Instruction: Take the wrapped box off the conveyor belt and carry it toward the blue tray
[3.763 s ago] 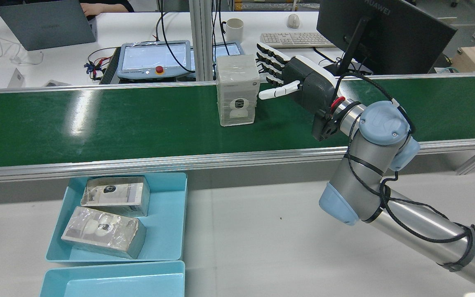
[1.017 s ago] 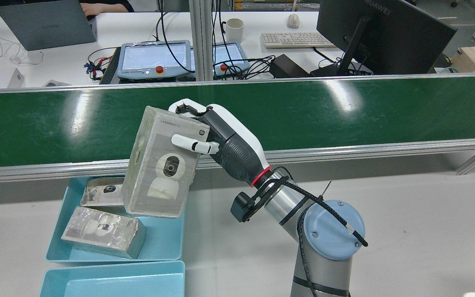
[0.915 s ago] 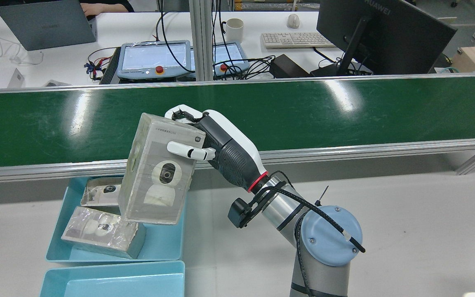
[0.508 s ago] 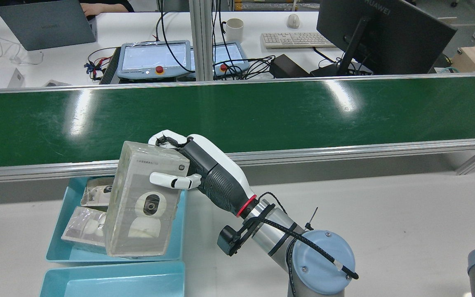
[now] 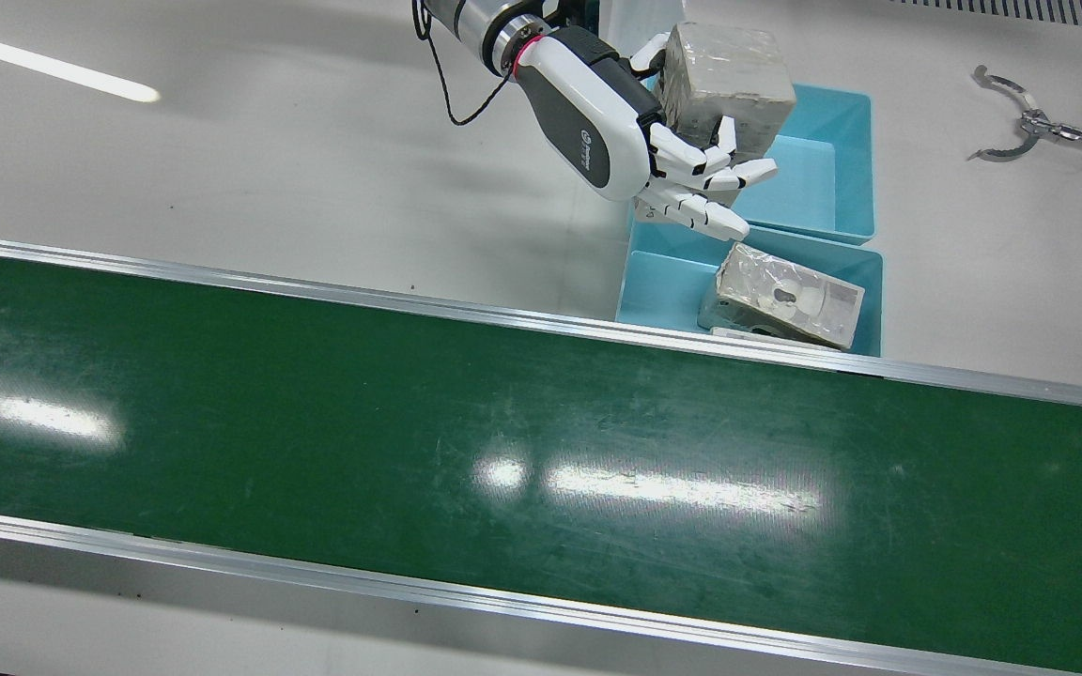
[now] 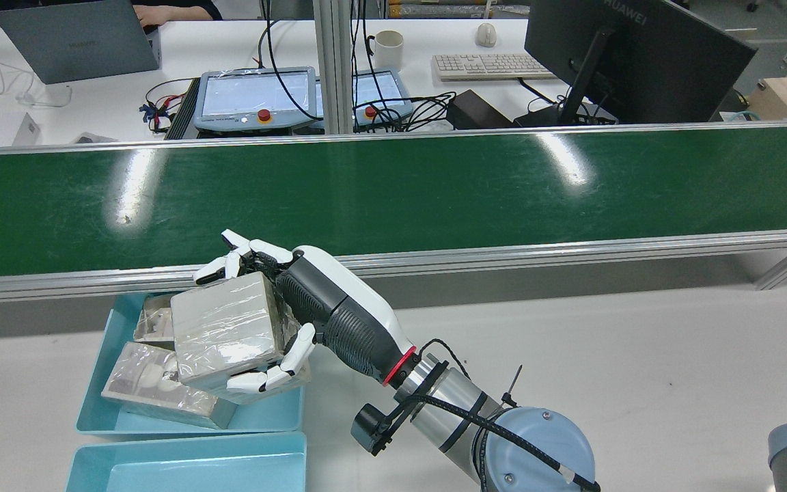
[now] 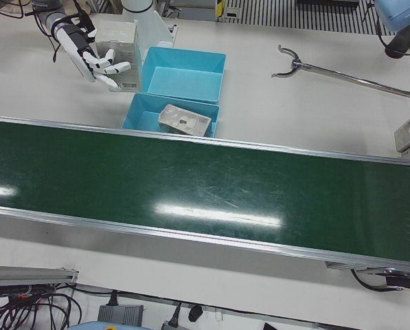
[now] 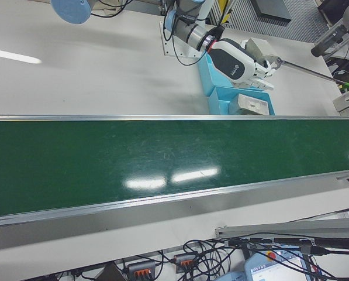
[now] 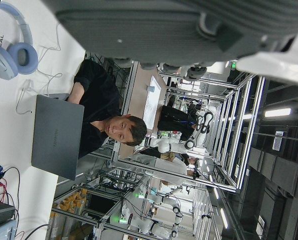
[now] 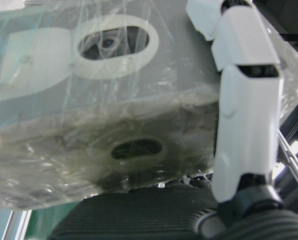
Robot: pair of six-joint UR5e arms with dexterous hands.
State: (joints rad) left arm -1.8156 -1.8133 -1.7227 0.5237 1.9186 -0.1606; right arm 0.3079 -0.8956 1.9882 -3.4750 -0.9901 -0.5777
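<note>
Tray (image 6: 267,415) on the left is blue, and two other boxes (image 6: 154,386) lie flat in it. They fill most of the floor.

Next comes the box (image 6: 226,335). It is off the belt (image 6: 434,191) and sits tipped over the right half of the tray. Its low edge looks very near the closest lying box, or on it. You cannot tell which from here.

Your right hand (image 6: 325,321) has the box between its long fingers on the far side and its thumb on the near side. The fingers (image 6: 264,376) look quite straight, not curled tight, so the hold may be weak.

Your left hand (image 9: 139,25) shows as a dark palm with fingertips and a white thumb in its own camera. It is open.

Here is what could go wrong:
- The wrap is smooth and shiny. With straight fingers, the box could slide out and drop hard.
- There is little free floor. The box could land on a lying box, tip, and roll over the tray wall.
- Your fingers reach past the box. If you go lower, they could bump the tray wall and push the tray away.
</note>
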